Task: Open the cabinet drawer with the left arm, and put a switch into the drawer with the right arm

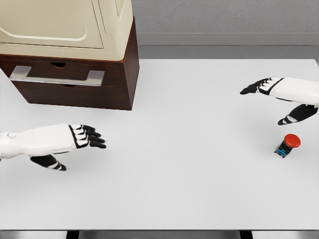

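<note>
Switch [288,144] below right hand [279,97].

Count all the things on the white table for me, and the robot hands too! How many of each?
Dark brown wooden cabinet with a silver drawer handle: 1
Cream boxy appliance on top of the cabinet: 1
Red-capped push-button switch: 1
White robot hands with black fingers, left and right: 2
Total: 5
</note>
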Controlling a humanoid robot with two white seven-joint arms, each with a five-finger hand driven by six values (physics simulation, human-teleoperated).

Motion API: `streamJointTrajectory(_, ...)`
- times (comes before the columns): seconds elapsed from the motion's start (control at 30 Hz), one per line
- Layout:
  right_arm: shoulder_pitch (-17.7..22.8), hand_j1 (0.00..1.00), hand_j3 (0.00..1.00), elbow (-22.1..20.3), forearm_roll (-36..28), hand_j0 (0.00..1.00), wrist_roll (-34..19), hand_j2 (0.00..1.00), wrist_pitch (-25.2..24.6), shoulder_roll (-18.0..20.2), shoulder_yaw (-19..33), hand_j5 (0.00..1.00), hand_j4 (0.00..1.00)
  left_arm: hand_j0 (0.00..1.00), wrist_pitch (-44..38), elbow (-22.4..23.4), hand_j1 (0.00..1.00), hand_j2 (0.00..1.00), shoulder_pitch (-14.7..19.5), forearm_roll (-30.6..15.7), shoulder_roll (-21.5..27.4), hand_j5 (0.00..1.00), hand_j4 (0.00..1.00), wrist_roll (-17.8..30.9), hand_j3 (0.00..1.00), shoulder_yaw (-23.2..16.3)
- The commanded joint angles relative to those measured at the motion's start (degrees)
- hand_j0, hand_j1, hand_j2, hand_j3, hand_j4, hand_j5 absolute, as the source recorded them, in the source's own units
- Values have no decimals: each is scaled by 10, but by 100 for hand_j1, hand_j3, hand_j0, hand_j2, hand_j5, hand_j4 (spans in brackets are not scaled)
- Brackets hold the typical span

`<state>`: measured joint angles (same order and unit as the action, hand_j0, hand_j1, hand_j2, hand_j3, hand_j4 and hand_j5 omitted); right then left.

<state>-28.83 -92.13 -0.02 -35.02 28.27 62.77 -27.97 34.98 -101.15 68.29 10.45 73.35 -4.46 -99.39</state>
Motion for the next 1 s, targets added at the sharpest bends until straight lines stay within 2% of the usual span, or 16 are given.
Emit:
streamJointTrajectory(0.0,1,100,100,0,-2,100,0,100,-1,1,-1,100,100,100,0,0,100,100,1,-3,15,100,100,-2,100,3)
streamJointTrajectory(0.03,0,100,100,1,-2,100,0,100,-1,1,-1,100,100,100,0,0,100,100,1,-3,24,100,100,-1,100,30)
streamJointTrajectory(0.13,-2,100,100,10,-2,100,0,100,-1,1,-1,100,100,100,0,0,100,100,2,-11,49,100,100,-15,100,66)
streamJointTrajectory(0.17,-4,100,100,12,-2,100,0,100,-1,1,-1,100,100,100,0,0,100,100,2,-18,55,100,100,-74,100,70)
streamJointTrajectory(0.2,-4,100,100,21,-2,100,0,100,-1,2,-1,100,100,100,0,0,100,100,2,-18,57,100,100,-174,100,80)
streamJointTrajectory(0.23,-2,100,100,22,-2,100,0,100,-1,5,-1,100,100,100,0,0,100,100,2,-18,64,100,100,-189,100,79)
streamJointTrajectory(0.3,-4,100,100,23,2,100,0,100,-1,16,3,100,100,100,0,0,100,100,2,-18,87,100,100,-123,100,79)
streamJointTrajectory(0.4,-4,100,100,22,2,100,0,100,-5,36,4,100,100,100,0,0,100,100,-3,-13,91,100,100,46,100,75)
streamJointTrajectory(0.5,-3,100,100,22,1,100,0,100,-6,39,3,100,100,100,0,0,100,100,-3,-3,104,100,100,80,100,77)
streamJointTrajectory(0.57,2,100,100,22,2,100,0,100,-3,43,2,100,100,99,0,0,99,99,-3,-3,99,99,99,88,99,102)
streamJointTrajectory(0.6,3,100,100,22,2,100,0,100,-3,47,2,100,100,100,0,0,100,100,-3,-4,98,100,100,86,100,130)
streamJointTrajectory(0.77,12,100,100,29,2,100,0,100,-5,67,1,100,100,100,0,0,100,100,0,-83,63,100,100,84,100,133)
streamJointTrajectory(0.83,12,100,100,40,3,100,0,100,-4,68,2,100,100,100,0,0,100,100,9,-86,53,100,100,86,100,135)
streamJointTrajectory(0.87,12,100,100,40,3,100,0,100,-3,72,3,100,100,100,0,0,100,100,9,-86,42,100,100,96,100,134)
streamJointTrajectory(0.93,15,100,100,39,3,100,0,100,-3,89,4,100,100,100,0,0,100,100,15,-86,38,100,100,161,100,135)
streamJointTrajectory(0.97,17,100,100,39,3,100,0,100,-4,95,4,100,100,100,0,1,100,100,31,-90,34,100,100,167,100,135)
